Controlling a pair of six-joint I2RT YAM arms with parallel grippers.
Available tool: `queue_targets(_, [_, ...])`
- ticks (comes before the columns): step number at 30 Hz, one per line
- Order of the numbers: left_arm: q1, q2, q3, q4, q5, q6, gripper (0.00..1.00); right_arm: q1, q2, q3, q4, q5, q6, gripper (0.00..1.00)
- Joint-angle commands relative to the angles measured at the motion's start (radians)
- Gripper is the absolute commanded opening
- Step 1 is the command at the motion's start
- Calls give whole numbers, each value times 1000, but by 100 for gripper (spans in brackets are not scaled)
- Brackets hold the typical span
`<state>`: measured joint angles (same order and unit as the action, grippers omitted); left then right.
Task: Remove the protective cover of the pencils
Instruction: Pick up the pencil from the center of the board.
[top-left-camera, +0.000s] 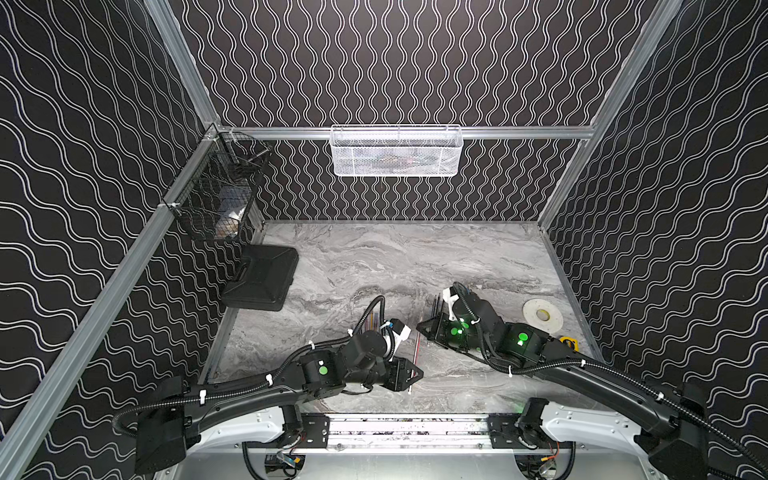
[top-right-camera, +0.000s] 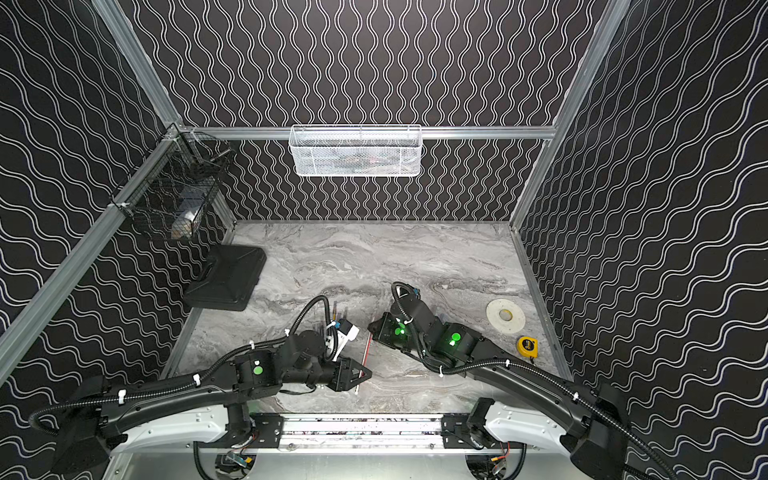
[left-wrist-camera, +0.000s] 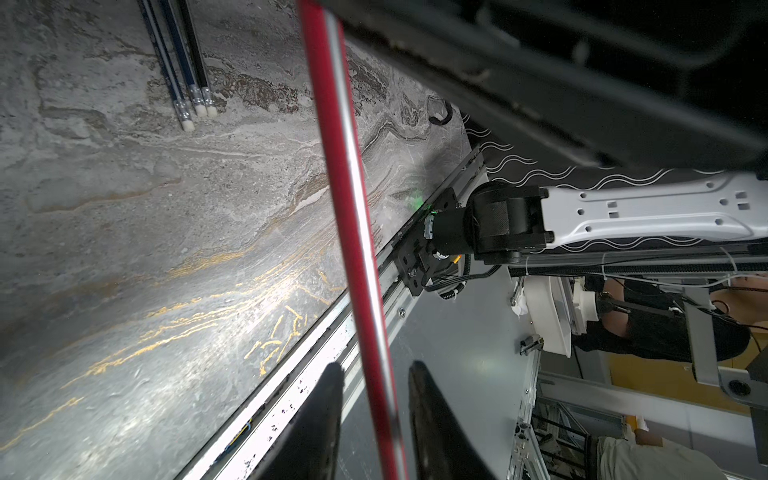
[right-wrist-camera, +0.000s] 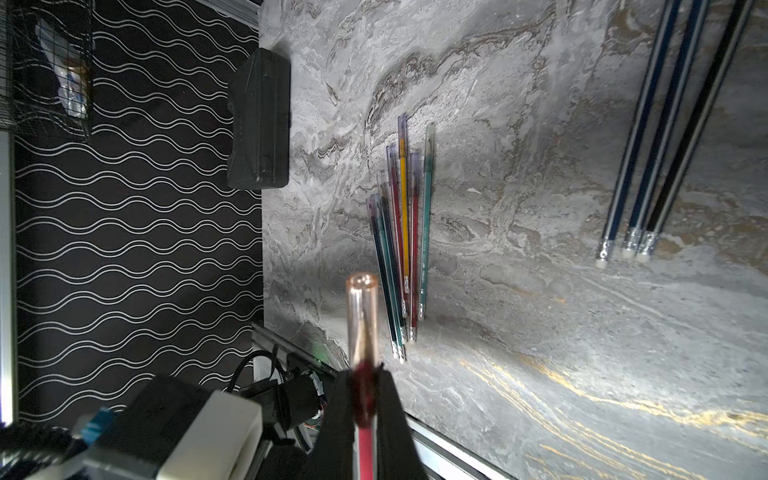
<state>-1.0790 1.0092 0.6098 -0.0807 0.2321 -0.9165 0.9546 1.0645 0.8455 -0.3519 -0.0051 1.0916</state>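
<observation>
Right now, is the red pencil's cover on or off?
On: the right wrist view shows the clear cover over the tip of the red pencil.

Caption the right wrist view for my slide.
Right end effector shut on a red pencil, clear cap on; coloured pencils fanned on the table.

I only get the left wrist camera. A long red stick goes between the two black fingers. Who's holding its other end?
Observer: The right gripper is shut on that red pencil, near its tip.
Operator: Is its cover on?
Observer: Yes, a clear cover sits over the sharpened point.
Operator: More pencils besides my three dark ones?
Observer: A fan of coloured pencils lies flat on the table.
</observation>
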Motion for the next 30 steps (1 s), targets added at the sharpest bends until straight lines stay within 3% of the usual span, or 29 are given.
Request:
queue_targets(1, [-1, 2, 16, 39, -20, 4, 27, 1, -7, -11, 44, -8, 32, 4])
queue_targets(5, [-1, -1, 17, 21, -40, 12, 23, 1, -8, -31, 74, -26, 50, 4])
queue_targets(8, [0, -7, 34, -26, -54, 39, 1, 1, -5, -38, 86, -39, 50, 5])
queue_targets(10, [-1, -12, 63, -100, -69, 78, 0, 1, -9, -34, 72, -37, 26, 8])
queue_targets(17, [1, -79, 187, -479, -203, 277, 0, 1, -90, 2, -46, 12, -73, 39])
queue_targets(21, [9, -74, 277, -682, -234, 405, 0, 0, -155, 8, -109, 41, -123, 39])
queue_targets(24, [8, -76, 289, -637, -74, 450, 0, 0, -206, -16, -106, 47, -159, 40])
queue_targets(27, [8, -61, 329, -701, -60, 480, 0, 0, -259, -54, -50, 13, -189, 39])
queue_targets(30, [9, -128, 280, -629, -36, 472, 0, -1, -288, -83, 14, -31, -198, 38])
